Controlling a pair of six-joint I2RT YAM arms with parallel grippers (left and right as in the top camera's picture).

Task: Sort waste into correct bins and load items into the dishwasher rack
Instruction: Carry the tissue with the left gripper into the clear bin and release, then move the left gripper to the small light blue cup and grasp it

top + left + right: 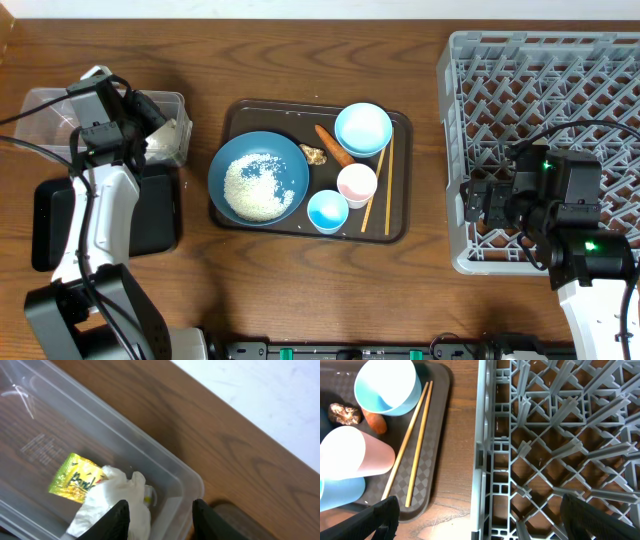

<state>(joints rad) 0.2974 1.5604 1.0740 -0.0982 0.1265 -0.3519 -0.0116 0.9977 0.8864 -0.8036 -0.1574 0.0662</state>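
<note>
On the brown serving tray are two bowls, two cups, two chopsticks, one carrot and one food scrap. The dark blue plate-bowl holds the rice. The light blue bowl, white-pink cup and small blue cup are beside it.

In the overhead view, the clear tub left of the tray holds one wrapper and one crumpled paper. The left pincer hangs over them, partly open and gripping nothing.

The black tray is also left of the tray, and the rack is to its right on the surface. The right pincer gapes wide and empty over the rack wall nearest the tray.
</note>
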